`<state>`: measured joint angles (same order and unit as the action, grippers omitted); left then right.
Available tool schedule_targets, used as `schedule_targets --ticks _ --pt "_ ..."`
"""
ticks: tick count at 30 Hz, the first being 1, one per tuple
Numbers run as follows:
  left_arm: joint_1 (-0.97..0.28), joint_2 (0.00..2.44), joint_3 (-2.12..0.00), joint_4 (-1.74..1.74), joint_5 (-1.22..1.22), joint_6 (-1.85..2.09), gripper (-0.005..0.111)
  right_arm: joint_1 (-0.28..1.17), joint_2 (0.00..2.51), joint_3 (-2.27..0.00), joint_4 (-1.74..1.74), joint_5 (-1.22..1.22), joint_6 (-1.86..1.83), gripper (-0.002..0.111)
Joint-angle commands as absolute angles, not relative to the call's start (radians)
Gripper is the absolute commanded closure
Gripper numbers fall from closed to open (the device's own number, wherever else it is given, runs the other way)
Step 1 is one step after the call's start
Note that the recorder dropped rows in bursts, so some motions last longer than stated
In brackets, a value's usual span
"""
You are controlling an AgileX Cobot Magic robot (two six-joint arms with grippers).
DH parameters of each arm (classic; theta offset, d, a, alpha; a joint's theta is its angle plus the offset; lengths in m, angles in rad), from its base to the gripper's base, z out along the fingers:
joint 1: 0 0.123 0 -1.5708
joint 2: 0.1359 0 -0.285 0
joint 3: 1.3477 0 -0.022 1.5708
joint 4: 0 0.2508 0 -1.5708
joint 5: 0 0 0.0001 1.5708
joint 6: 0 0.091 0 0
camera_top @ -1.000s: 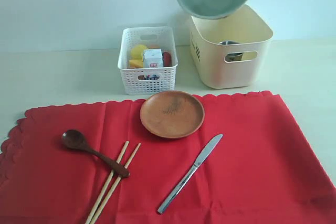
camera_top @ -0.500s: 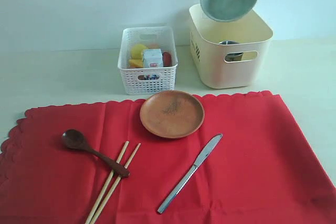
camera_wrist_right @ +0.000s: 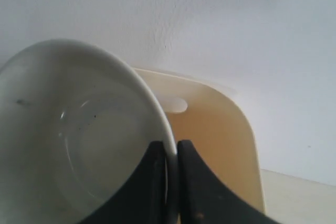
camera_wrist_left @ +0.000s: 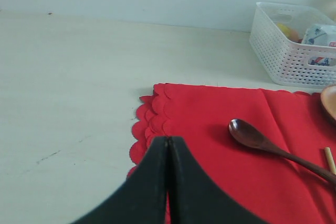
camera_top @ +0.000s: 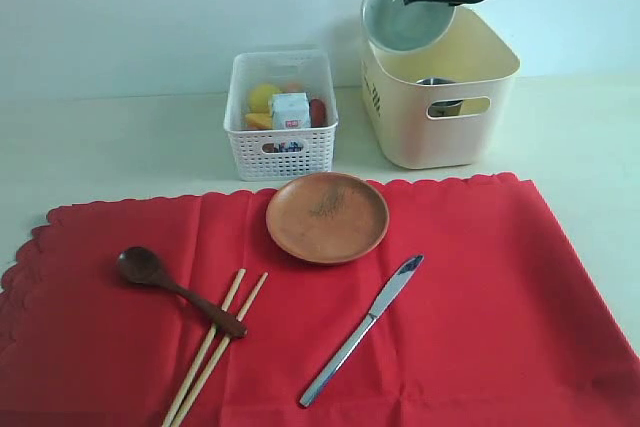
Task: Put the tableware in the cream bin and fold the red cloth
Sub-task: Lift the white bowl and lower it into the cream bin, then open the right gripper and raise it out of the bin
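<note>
The large bright red scalloped cloth [camera_top: 450,327] lies flat, its left and near edges cut off in the exterior view. Behind it stands the cream-yellow plastic bin [camera_top: 440,132]; the dark marks on its side are unreadable. The right gripper [camera_wrist_right: 170,148] is clamped on the rim of the pale green-white bowl [camera_top: 400,9], which is tilted above the bin. The wooden chopsticks [camera_top: 215,342] run out of frame. The steel cup [camera_top: 437,82] shows only partly inside the bin. The milk carton [camera_top: 291,110] label is too small to read. The left gripper [camera_wrist_left: 167,142] is closed and empty above the cloth's edge.
</note>
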<state>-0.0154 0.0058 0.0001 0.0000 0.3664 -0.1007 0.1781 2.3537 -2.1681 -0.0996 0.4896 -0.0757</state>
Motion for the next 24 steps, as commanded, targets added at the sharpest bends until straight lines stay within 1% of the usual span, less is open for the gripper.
schedule_targets --ticks 1,9,17,20,21,24 --pt "-0.021 0.0 0.0 0.0 0.359 -0.108 0.106 0.173 2.409 -2.234 -0.14 0.476 -0.081 0.108" --pt "-0.021 0.0 0.0 0.0 0.359 -0.108 0.106 0.154 2.493 -2.303 -0.14 0.46 -0.035 0.108" --pt "-0.021 0.0 0.0 0.0 0.359 -0.108 0.106 0.151 2.535 -2.321 -0.141 0.467 -0.043 0.107" --pt "-0.021 0.0 0.0 0.0 0.359 -0.108 0.106 0.151 2.537 -2.321 -0.141 0.469 -0.043 0.098" --pt "-0.021 0.0 0.0 0.0 0.359 -0.108 0.106 0.151 2.537 -2.321 -0.141 0.473 -0.043 0.09" --pt "-0.021 0.0 0.0 0.0 0.359 -0.108 0.106 0.151 2.537 -2.321 -0.141 0.477 -0.043 0.075"
